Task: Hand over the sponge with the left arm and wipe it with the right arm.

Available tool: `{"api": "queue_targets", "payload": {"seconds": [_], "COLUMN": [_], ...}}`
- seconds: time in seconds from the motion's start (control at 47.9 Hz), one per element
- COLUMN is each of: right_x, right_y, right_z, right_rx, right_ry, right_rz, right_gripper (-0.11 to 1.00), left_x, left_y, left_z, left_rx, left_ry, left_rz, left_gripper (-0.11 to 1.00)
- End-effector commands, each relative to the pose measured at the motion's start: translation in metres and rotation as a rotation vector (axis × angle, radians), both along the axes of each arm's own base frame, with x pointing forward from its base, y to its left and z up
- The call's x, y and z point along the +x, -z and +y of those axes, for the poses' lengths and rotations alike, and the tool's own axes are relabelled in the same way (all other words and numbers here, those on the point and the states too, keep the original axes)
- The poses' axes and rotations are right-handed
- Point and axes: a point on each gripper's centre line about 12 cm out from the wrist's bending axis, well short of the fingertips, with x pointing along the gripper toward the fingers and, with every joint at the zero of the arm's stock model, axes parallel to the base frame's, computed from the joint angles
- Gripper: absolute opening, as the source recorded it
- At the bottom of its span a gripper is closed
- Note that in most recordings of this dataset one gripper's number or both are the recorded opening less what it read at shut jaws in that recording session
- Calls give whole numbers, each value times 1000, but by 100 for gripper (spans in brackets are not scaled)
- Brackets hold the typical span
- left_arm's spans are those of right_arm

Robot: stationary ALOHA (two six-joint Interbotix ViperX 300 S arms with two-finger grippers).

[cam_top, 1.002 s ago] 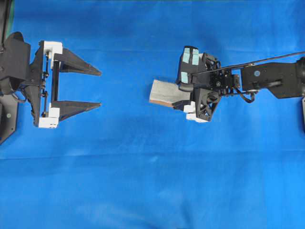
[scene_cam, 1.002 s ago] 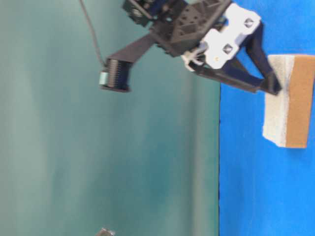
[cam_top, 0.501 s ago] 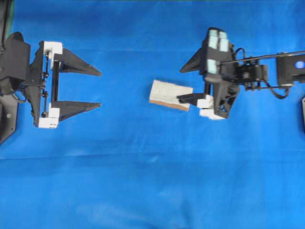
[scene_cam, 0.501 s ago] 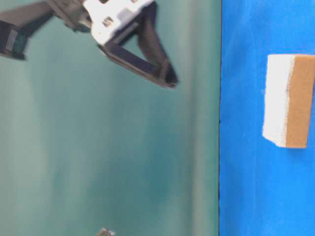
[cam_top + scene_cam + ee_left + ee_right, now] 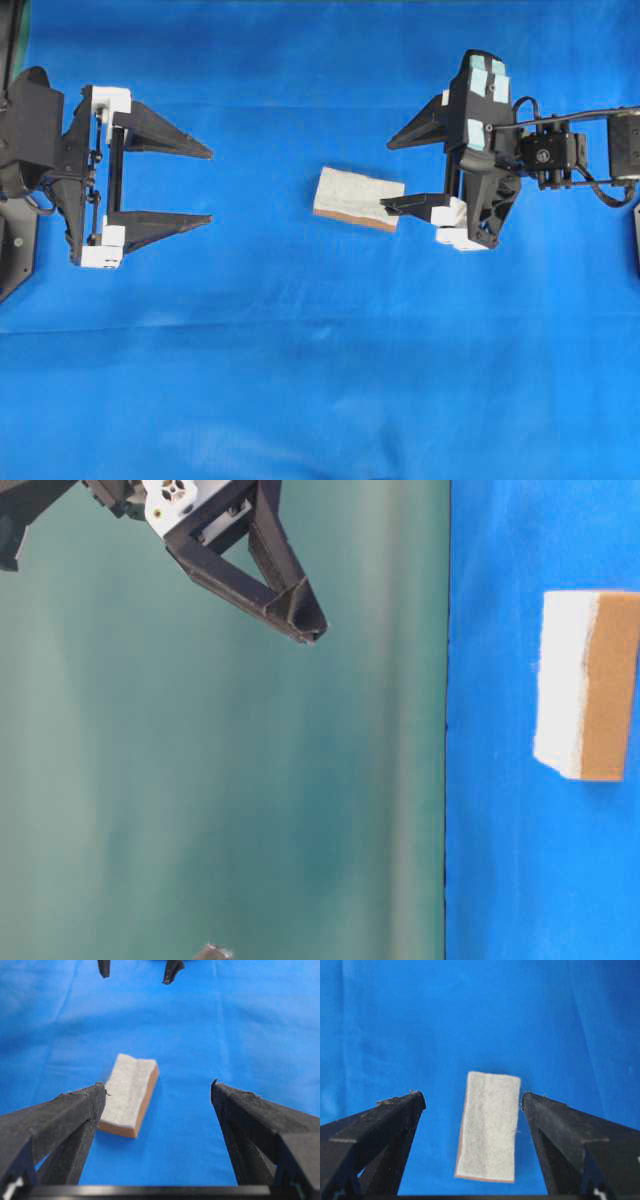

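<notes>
Sponge flat on the blue cloth, fuzzy whitish face up, thin orange-brown layer underneath, alone near the middle of the table

Long axis roughly along the line from one arm to the other, slightly skewed in the overhead view; nearly end-on from either wrist camera

Right gripper much the nearer: just beside the sponge's right-hand end in the overhead view, one fingertip overlapping that end in the picture. From table level, though, clearly raised off the cloth, so above the sponge and not touching it. Jaws spread wide, nothing between them; in the right wrist view the sponge sits centred in the gap below, both fingers outside its long sides

Left gripper well apart from the sponge, at the far left edge of the table, pointing straight toward it. Jaws likewise wide, holding nothing, touching nothing; in the left wrist view the sponge lies ahead and a little toward the left finger

Judged from the task: sponge already put down and let go by the right arm, which is now withdrawing, with the right gripper hanging over the far end
</notes>
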Motion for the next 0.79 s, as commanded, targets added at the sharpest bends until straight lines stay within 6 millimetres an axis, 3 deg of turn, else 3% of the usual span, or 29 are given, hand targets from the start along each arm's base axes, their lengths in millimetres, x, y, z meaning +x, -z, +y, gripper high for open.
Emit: {"api": "queue_targets", "payload": {"seconds": [0.0,0.23,0.543,0.772], "right_x": [-3,-25,-84,-129], "right_y": [-16,-40,-72,-69], "right_z": [1,2,5,8], "right_rx": [-2,-6,-21,-37], "right_ry": [-3,-2,3,0], "right_rz": [-50,-129,-262,-324], "right_gripper": [74,74,74,74], "left_x": [0,-16,-50,-75], "left_y": [-8,-24,-41,-40], "left_z": [0,0,-2,-3], "left_rx": [1,-5,-9,4], "left_ry": [-2,-2,2,7], "left_rz": [-31,-95,-103,-84], "left_gripper": [83,83,83,83]}}
